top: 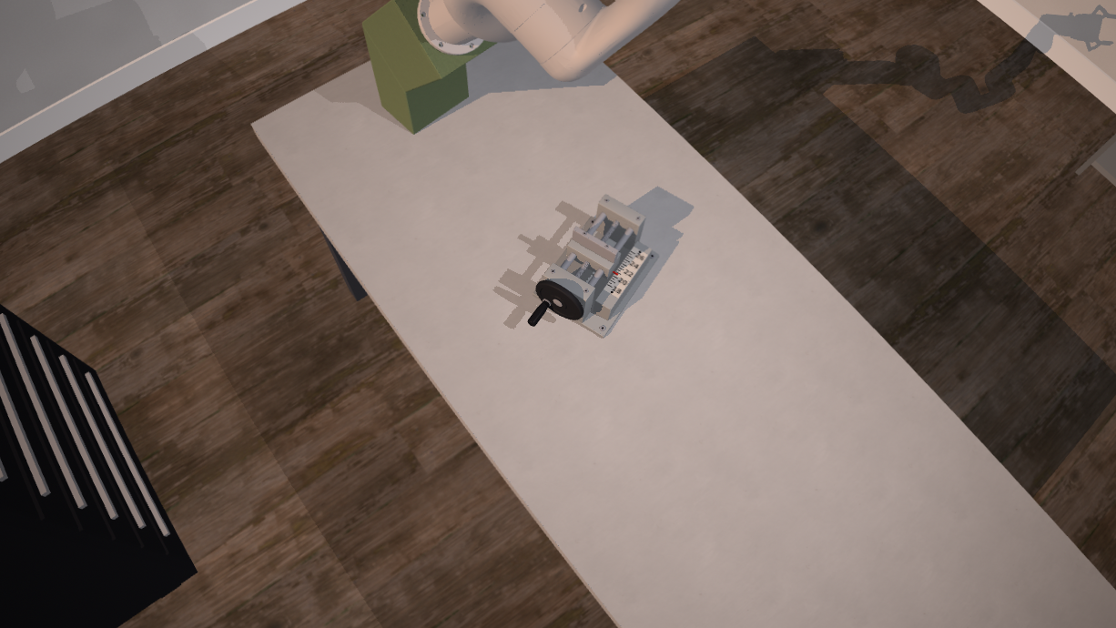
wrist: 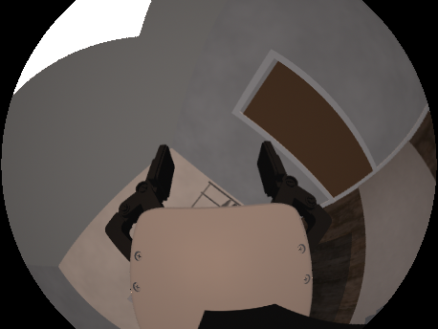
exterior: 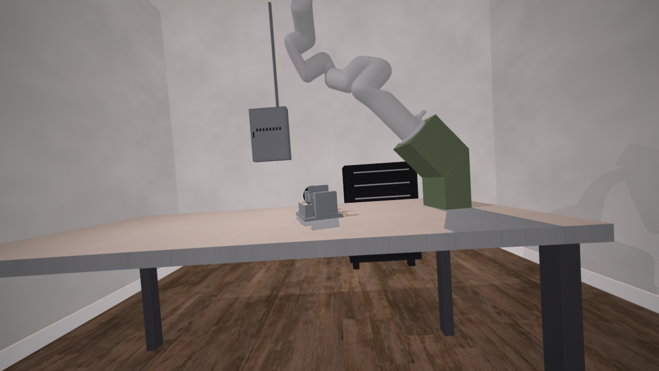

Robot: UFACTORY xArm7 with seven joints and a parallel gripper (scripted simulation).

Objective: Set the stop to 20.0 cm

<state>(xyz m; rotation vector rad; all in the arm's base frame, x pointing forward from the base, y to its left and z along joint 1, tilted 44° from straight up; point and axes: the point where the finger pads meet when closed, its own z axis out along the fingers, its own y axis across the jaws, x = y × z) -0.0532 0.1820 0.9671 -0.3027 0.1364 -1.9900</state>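
We see the gripper (wrist: 215, 168) with its jaws wide apart and nothing between them, pointing at the wall high above the table (top: 703, 468). The slide fixture (top: 601, 261) sits mid-table, its black handwheel (top: 559, 298) at the end farthest from the green pedestal (top: 413, 74), crank handle (top: 538, 316) pointing outward, untouched.

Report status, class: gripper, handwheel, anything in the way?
Gripper open, holding nothing, high off the table. Handwheel untouched on the stop fixture. Nothing visible around the crank handle.
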